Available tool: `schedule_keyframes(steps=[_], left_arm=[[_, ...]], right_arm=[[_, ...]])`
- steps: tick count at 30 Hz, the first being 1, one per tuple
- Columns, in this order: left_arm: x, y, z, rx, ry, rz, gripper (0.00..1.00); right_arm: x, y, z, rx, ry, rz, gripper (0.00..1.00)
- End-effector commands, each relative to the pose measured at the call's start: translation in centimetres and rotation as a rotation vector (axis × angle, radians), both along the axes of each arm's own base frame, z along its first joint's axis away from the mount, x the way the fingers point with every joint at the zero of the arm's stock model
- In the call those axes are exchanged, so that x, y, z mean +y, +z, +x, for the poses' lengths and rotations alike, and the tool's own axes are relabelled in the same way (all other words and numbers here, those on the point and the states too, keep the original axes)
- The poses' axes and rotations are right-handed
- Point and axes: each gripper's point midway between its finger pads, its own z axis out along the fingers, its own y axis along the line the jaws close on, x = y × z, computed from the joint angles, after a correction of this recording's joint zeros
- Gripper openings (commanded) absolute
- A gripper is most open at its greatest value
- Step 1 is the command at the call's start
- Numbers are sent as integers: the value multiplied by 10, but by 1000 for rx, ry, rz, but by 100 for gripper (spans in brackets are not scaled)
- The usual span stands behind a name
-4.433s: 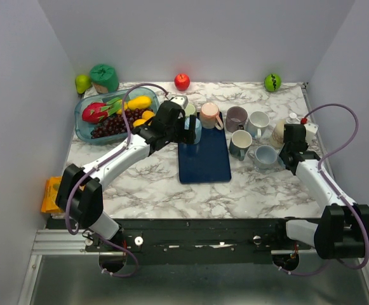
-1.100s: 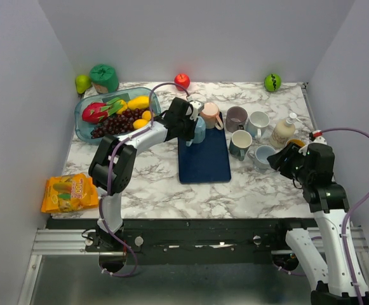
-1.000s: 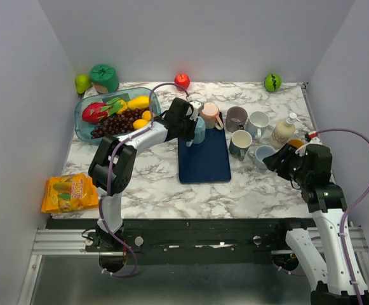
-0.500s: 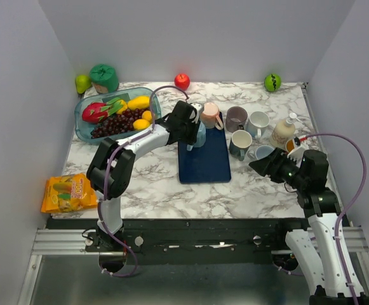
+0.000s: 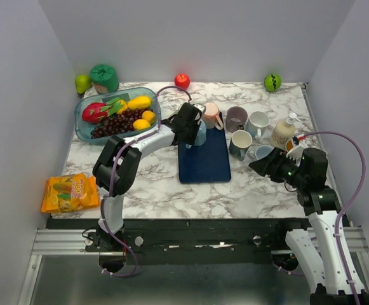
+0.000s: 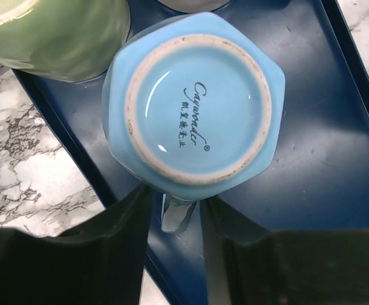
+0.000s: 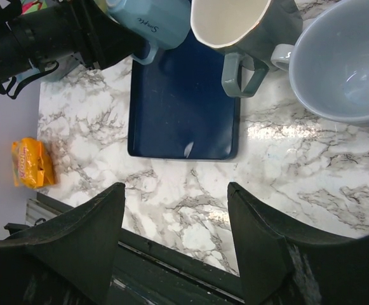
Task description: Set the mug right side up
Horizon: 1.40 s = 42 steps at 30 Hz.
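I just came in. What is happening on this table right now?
The left pincer is at a light blue mug that stands base up on the dark blue tray. Its fingers sit on both sides of the handle, slightly apart from it, so the mug is not turned yet. The right pincer is open and empty, hovering over the marble table near a pale grey mug.

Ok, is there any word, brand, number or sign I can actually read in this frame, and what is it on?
"Caywonder" with an ® sign: cursive brand word on the upturned base of the blue mug.
Row of small Chinese characters under that word, same base: too small to read.
Print on the orange snack bag: too blurred to read.
Nothing else legible.
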Motion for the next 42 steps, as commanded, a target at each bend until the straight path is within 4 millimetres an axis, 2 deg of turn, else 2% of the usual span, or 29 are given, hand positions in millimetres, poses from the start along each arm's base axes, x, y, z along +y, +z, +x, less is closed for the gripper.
schedule_keyframes(steps=[1,2,3,6,7,9,10,12,13,15,16,18,19,21,22,23,24,25,26,27,29,31,33,39,42], left_arm=[[3,0,10,-31,10,56,24],[4,-1,10,-30,9,60,14],[4,0,9,-28,9,59,0],[1,9,4,-37,-3,32,0],[-1,21,3,-52,-5,7,0],[-3,27,-4,-45,4,-30,0],[-4,42,-7,-62,6,-67,0],[-9,50,-18,-42,16,-135,0],[-9,70,-22,-66,25,-181,0],[-13,81,-37,-49,15,-246,0],[-14,101,-44,-60,36,-306,0],[-18,115,-60,-53,33,-369,0],[-17,140,-68,-74,48,-434,0],[-18,159,-81,-77,63,-506,0],[-19,182,-93,-101,55,-562,0],[-21,194,-100,-83,85,-625,0],[-22,203,-106,-84,92,-661,0],[-23,223,-118,-97,96,-716,0],[-25,234,-124,-72,130,-778,0],[-26,246,-128,-69,141,-830,0],[-31,272,-147,-67,124,-926,0],[-31,296,-154,-74,149,-1051,0],[-37,311,-163,-66,141,-1146,0],[-55,339,-185,-40,103,-1311,0],[-66,349,-196,-40,72,-1360,0]], right_arm=[[1,10,-4,-16,17,-15,73],[1,11,-5,-16,21,-16,73],[1,9,-7,-3,22,-17,73],[2,7,-14,13,42,-25,73],[4,7,-16,15,55,-21,73],[5,9,-20,13,72,-25,74],[6,9,-20,14,79,-21,75],[13,16,-23,-5,124,1,76],[15,19,-23,-13,137,12,76],[24,28,-24,-33,185,53,77],[27,32,-24,-42,201,67,77],[35,42,-24,-74,247,110,78],[37,45,-23,-83,258,125,78],[45,52,-21,-108,294,173,79],[48,53,-20,-108,309,192,79],[54,55,-23,-93,328,230,79],[59,64,-20,-132,349,245,79],[62,68,-20,-134,361,262,79],[66,73,-21,-129,369,278,80],[75,86,-26,-157,411,282,80],[82,98,-27,-175,424,277,80],[96,115,-36,-217,481,290,80],[105,130,-39,-256,503,321,80],[104,180,-44,-399,503,376,80],[104,190,-43,-406,502,381,80]])
